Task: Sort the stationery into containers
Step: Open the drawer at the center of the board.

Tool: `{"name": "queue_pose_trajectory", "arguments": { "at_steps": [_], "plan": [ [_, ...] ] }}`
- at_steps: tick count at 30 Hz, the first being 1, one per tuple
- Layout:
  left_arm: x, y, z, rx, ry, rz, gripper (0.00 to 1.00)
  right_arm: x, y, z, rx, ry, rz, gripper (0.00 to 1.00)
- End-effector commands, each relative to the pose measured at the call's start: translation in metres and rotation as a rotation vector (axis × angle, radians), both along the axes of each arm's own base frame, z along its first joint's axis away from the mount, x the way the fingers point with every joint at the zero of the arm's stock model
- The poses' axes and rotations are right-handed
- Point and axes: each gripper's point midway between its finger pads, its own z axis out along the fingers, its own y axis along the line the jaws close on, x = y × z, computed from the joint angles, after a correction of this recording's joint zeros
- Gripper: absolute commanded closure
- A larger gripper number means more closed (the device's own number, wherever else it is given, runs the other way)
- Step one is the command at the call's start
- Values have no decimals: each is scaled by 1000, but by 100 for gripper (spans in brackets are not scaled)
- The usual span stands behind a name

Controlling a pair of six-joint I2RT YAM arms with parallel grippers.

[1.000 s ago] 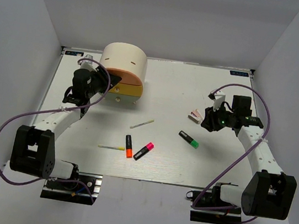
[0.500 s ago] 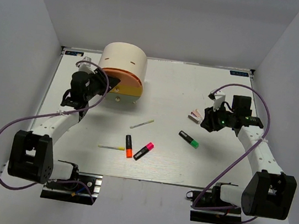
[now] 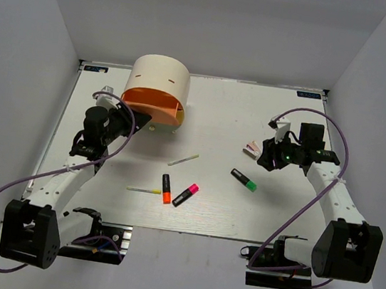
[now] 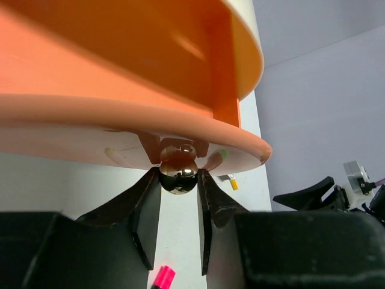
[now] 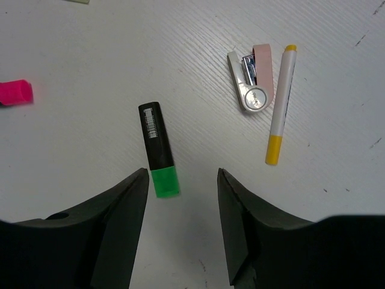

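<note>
The cream half-cylinder cabinet (image 3: 161,77) stands at the back left with its orange drawer (image 3: 152,102) pulled out. My left gripper (image 3: 129,116) is shut on that drawer's round metal knob (image 4: 178,173), one finger on each side. My right gripper (image 5: 183,177) hangs open above the table, holding nothing. Just beyond its left finger lies a green-capped highlighter (image 5: 157,150). Farther off lie a pink-white piece (image 5: 252,81) and a white pen with a yellow end (image 5: 280,117). Orange-capped (image 3: 166,188) and pink-capped (image 3: 186,194) highlighters and two pale pens (image 3: 184,159) (image 3: 143,190) lie mid-table.
A strip of the yellow drawer (image 3: 178,116) shows at the orange one's right end. White walls close in the table on the left, back and right. Purple cables loop off both arms. The green highlighter (image 3: 243,180) lies below the right gripper (image 3: 269,155) in the top view.
My left arm has drawn back toward the near left with the knob, pulling the orange drawer out of the cabinet. The right gripper's jaws have spread wider in place.
</note>
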Motion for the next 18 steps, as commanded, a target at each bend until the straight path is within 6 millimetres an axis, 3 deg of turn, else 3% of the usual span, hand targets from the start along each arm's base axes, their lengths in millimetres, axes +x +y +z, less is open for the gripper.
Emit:
{"name": "queue_pose_trajectory", "arguments": {
  "at_steps": [1, 2, 3, 6, 10, 18],
  "plan": [
    [-9, -1, -5, 18, 11, -14, 83, 7, 4, 8, 21, -16, 15, 44],
    [-9, 0, -6, 28, 7, -17, 77, 7, 3, 6, 19, -11, 14, 42],
    [-9, 0, -6, 28, 7, -17, 55, 8, 5, 7, 20, -13, 18, 41],
    [-9, 0, -6, 28, 7, -17, 27, 8, 6, 5, 18, -1, 29, 39],
    [-7, -1, -4, 28, 7, -17, 17, 9, 5, 4, 12, 4, 38, 39],
    [-14, -1, -9, 83, 26, -53, 13, 11, 10, 0, 2, -16, 123, 42]
  ]
}}
